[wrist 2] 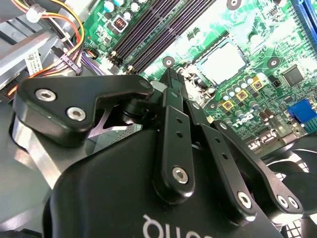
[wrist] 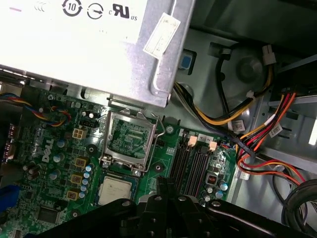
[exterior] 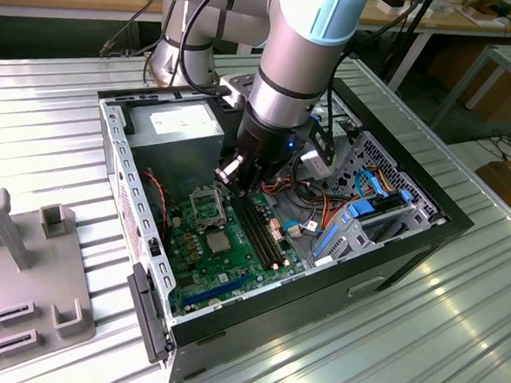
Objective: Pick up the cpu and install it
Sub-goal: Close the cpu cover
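I have the arm [exterior: 284, 80] reaching down into the open computer case [exterior: 413, 240], which lies on its side on the ribbed metal table [exterior: 53, 101]. The gripper [exterior: 239, 180] hangs low over the green board [exterior: 233, 273], at the end of the long black memory slots [exterior: 259, 231]. In both wrist views I see its two fingers drawn in to a single narrow black tip, pressed together with nothing pinched between them.

The cpu [wrist: 115, 191] is not in the gripper. It lies flat in the square socket, silver top up, just beside the open metal frame, on the side away from the grey power supply box [wrist: 84, 49]. The socket's metal frame is swung open and shows only green board through it, with a thin wire lever running along one edge. In the first wrist view the gripper tip sits near the cpu but apart from it, above the slots rather than over the chip. A bundle of orange, yellow and red wires [wrist: 257, 131] runs along the case wall past the far side of the slots
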Robot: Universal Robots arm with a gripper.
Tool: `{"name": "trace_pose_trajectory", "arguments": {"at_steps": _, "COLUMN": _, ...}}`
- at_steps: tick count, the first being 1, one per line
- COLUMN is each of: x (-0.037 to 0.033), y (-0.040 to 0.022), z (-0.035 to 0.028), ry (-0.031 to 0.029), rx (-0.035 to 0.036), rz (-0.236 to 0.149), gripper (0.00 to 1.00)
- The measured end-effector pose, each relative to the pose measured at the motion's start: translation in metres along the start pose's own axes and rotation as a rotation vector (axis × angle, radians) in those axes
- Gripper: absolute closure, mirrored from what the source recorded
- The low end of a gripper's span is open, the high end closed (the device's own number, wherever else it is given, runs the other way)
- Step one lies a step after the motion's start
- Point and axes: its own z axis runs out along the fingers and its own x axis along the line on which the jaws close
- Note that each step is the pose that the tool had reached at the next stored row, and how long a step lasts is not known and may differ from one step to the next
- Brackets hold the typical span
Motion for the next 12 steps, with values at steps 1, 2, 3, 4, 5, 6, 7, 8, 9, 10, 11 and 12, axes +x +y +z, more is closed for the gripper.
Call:
{"name": "trace_pose_trajectory", "arguments": {"at_steps": 1, "x": 0.0000, "y": 0.0000, "z": 0.0000, "ry": 0.0001, "rx": 0.0000, "rz": 0.000, "gripper": 0.89}}
{"name": "trace_pose_trajectory", "arguments": {"at_steps": 2, "x": 0.0000, "y": 0.0000, "z": 0.0000, "ry": 0.0000, "rx": 0.0001, "rz": 0.000, "gripper": 0.89}}
{"name": "trace_pose_trajectory", "arguments": {"at_steps": 3, "x": 0.0000, "y": 0.0000, "z": 0.0000, "ry": 0.0000, "rx": 0.0000, "rz": 0.000, "gripper": 0.89}}
{"name": "trace_pose_trajectory", "arguments": {"at_steps": 4, "x": 0.0000, "y": 0.0000, "z": 0.0000, "ry": 0.0000, "rx": 0.0001, "rz": 0.000, "gripper": 0.89}}
{"name": "trace_pose_trajectory", "arguments": {"at_steps": 5, "x": 0.0000, "y": 0.0000, "z": 0.0000, "ry": 0.0001, "rx": 0.0000, "rz": 0.000, "gripper": 0.89}}
{"name": "trace_pose_trajectory", "arguments": {"at_steps": 6, "x": 0.0000, "y": 0.0000, "z": 0.0000, "ry": 0.0000, "rx": 0.0001, "rz": 0.000, "gripper": 0.89}}
{"name": "trace_pose_trajectory", "arguments": {"at_steps": 7, "x": 0.0000, "y": 0.0000, "z": -0.0001, "ry": 0.0001, "rx": 0.0001, "rz": 0.000, "gripper": 0.89}}
{"name": "trace_pose_trajectory", "arguments": {"at_steps": 8, "x": 0.0000, "y": 0.0000, "z": 0.0000, "ry": 0.0000, "rx": 0.0001, "rz": 0.000, "gripper": 0.89}}
{"name": "trace_pose_trajectory", "arguments": {"at_steps": 9, "x": 0.0000, "y": 0.0001, "z": 0.0000, "ry": 0.0000, "rx": 0.0000, "rz": 0.000, "gripper": 0.89}}
{"name": "trace_pose_trajectory", "arguments": {"at_steps": 10, "x": -0.0001, "y": 0.0001, "z": 0.0000, "ry": 0.0001, "rx": 0.0000, "rz": 0.000, "gripper": 0.89}}
{"name": "trace_pose_trajectory", "arguments": {"at_steps": 11, "x": -0.0001, "y": 0.0001, "z": 0.0000, "ry": 0.0001, "rx": 0.0001, "rz": 0.000, "gripper": 0.89}}
{"name": "trace_pose_trajectory", "arguments": {"at_steps": 12, "x": -0.0002, "y": 0.0004, "z": 0.0000, "ry": 0.0001, "rx": 0.0001, "rz": -0.002, "gripper": 0.89}}
